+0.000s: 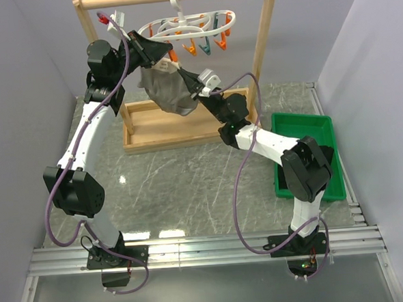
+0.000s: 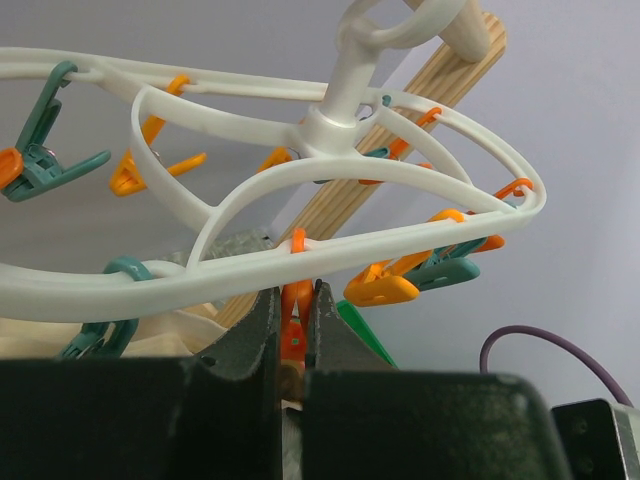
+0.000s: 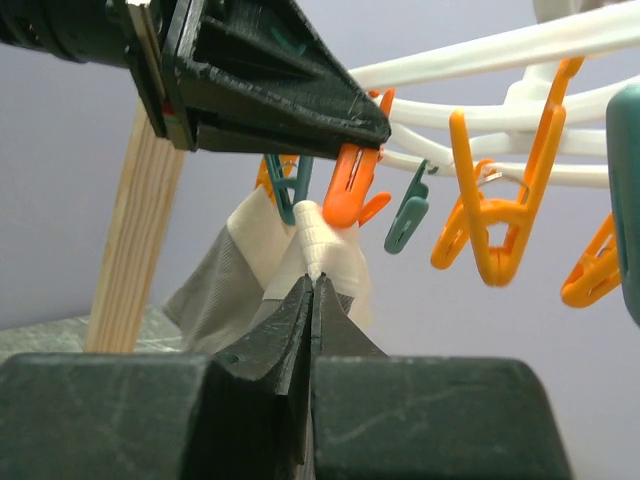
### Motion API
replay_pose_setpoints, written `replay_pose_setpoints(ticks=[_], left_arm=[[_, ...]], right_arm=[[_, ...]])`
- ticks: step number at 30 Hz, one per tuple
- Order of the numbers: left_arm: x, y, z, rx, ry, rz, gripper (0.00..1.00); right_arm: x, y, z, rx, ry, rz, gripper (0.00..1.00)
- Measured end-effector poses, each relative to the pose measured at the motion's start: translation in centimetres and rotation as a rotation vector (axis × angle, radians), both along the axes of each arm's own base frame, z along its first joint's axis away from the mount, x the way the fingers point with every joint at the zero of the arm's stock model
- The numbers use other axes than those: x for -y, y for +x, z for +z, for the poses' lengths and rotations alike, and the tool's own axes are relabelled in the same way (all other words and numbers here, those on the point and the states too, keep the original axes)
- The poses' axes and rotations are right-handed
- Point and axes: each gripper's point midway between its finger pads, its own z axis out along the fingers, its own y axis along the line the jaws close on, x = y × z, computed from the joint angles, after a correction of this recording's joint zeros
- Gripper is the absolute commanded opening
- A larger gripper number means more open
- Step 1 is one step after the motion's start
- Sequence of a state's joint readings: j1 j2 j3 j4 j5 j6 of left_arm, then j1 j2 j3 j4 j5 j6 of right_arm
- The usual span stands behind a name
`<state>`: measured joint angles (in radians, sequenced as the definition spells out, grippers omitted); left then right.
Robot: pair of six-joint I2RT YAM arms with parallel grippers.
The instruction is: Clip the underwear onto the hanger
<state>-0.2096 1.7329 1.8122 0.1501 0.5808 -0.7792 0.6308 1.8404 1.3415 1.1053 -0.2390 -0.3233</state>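
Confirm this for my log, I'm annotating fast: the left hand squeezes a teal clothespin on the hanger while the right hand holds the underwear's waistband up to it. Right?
Not quite: the clothespin in the left hand is orange, not teal, as the left wrist view shows. The right hand does hold the waistband of the underwear up to it.

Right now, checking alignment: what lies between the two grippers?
Right wrist view: the orange clothespin squeezed by the left gripper, then the underwear, pinched at its waistband by the right gripper.

Hanger on rack rail, underwear below it, bin right of rack
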Motion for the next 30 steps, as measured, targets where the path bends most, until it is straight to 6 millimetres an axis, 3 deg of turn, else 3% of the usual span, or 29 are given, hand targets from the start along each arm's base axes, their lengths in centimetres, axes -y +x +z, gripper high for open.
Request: replay_pose_setpoints(ticks=[30], left_arm=[[0.1,-0.1,0.1,-0.008,-0.020,-0.013,0.01]], right_arm=[[-0.1,1.3,1.5,-0.013,0.006,-0.036,0.00]])
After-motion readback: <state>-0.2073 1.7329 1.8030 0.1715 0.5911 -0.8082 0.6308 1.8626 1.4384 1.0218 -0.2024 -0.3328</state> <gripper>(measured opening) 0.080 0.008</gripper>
